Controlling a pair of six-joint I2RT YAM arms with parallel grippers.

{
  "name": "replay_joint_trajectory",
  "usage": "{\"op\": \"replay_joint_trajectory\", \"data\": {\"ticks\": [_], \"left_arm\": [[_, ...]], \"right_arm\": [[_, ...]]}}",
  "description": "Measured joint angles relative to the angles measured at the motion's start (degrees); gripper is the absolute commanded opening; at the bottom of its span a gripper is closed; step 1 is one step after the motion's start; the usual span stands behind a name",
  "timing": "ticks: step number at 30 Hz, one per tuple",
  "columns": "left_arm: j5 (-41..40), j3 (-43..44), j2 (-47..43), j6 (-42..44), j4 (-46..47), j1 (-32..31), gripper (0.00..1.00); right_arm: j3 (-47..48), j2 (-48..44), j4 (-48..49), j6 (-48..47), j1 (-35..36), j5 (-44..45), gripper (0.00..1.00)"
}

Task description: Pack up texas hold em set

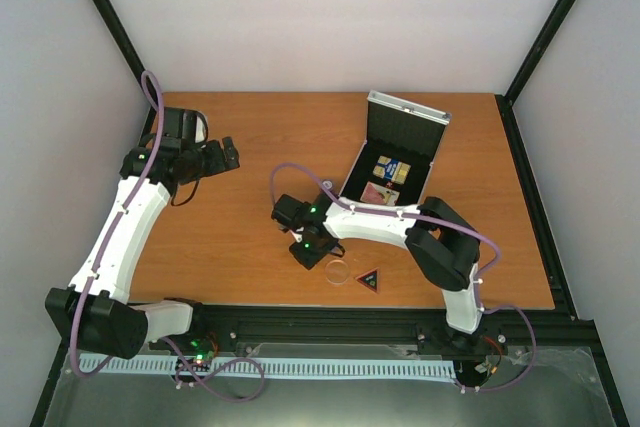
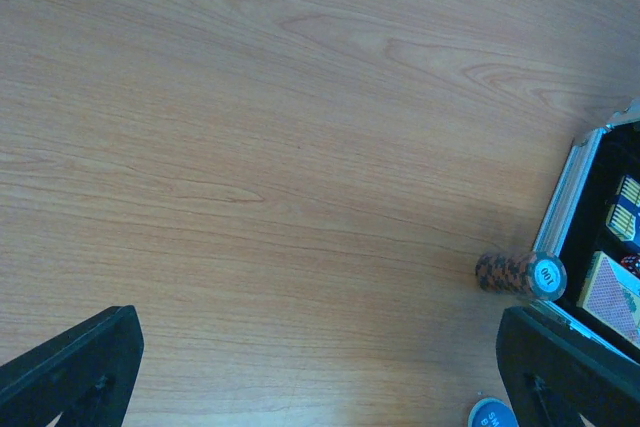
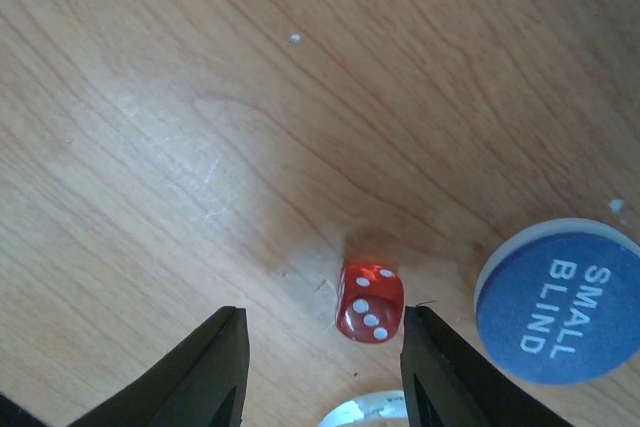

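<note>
Texas hold em set is only part packed: its small silver metal case with black lining stands open beyond the right gripper, with the red card deck and blue-gold card deck inside. We see the right fingers spread apart with the small translucent red die between them. The die sits hard by the finger nearer the round blue chip and well clear of the other. If they close off-centre like this, we judge the near finger may shove the die so it twists or pops out. The chip lies just outside the near finger and the clear disc just behind the tips; either may get nudged. The left gripper hangs spread and empty.
</note>
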Motion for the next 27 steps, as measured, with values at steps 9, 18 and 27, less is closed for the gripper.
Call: {"op": "replay_joint_trajectory", "data": {"ticks": [9,18,27], "left_arm": [[-0.22,-0.2,0.0,0.0,0.0,0.0,1.0],[-0.48,-1.18,0.0,0.02,-0.37,0.0,1.0],[-0.66,-1.18,-0.35,0.02,-1.01,0.0,1.0]], "right_arm": [[0.33,1.84,-0.07,-0.68,0.0,0.28,0.43],[0.31,3.76,0.02,-0.87,-0.02,0.42,0.4],[0.24,3.76,0.55,-0.83,-0.04,0.81,0.24]]}}
